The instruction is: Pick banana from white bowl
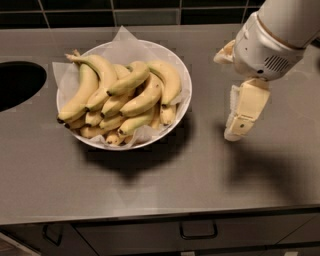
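Observation:
The white bowl [183, 75], lined with crinkled white paper, stands on the grey counter at left of centre and holds several yellow bananas. The banana [129, 80], short, gently curved and green-tinged, lies across the top of the pile. Longer bananas with green stems [95, 75] lie at the bowl's left side. My gripper [226, 95] hangs over the counter to the right of the bowl, a little apart from its rim. It is open and empty. One cream finger [244, 110] points down at the counter, and the other shows partly beside the wrist.
A dark round sink opening [17, 82] lies at the left edge of the counter. Dark tiles [150, 5] run along the back. The counter's front edge has a drawer with a handle [198, 232] below it.

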Robot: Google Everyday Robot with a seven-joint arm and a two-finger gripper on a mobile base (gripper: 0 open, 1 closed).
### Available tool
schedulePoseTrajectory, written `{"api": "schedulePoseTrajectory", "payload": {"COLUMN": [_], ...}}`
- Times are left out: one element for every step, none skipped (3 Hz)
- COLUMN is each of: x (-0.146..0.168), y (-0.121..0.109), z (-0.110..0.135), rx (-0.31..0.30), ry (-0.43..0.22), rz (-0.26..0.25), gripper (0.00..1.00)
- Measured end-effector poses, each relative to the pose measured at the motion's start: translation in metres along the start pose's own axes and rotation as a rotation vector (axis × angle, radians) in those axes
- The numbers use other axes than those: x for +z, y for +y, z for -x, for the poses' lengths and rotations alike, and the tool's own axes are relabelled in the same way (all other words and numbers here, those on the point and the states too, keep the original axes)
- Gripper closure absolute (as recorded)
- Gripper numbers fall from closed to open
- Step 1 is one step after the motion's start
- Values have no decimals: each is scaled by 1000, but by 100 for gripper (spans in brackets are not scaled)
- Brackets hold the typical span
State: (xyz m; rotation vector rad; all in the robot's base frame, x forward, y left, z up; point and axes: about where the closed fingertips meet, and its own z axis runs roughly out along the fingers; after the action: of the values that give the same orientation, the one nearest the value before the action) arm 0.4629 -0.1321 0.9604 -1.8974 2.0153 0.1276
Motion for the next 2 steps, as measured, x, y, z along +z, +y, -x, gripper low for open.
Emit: {"api": "schedulePoseTrajectory", "payload": {"x": [-3,-9], "y": [-3,-3], "z": [13,46], "rx": [-37,-134], "ry": [-6,-22], "rz": [-12,-11], "gripper": [0,0]}}
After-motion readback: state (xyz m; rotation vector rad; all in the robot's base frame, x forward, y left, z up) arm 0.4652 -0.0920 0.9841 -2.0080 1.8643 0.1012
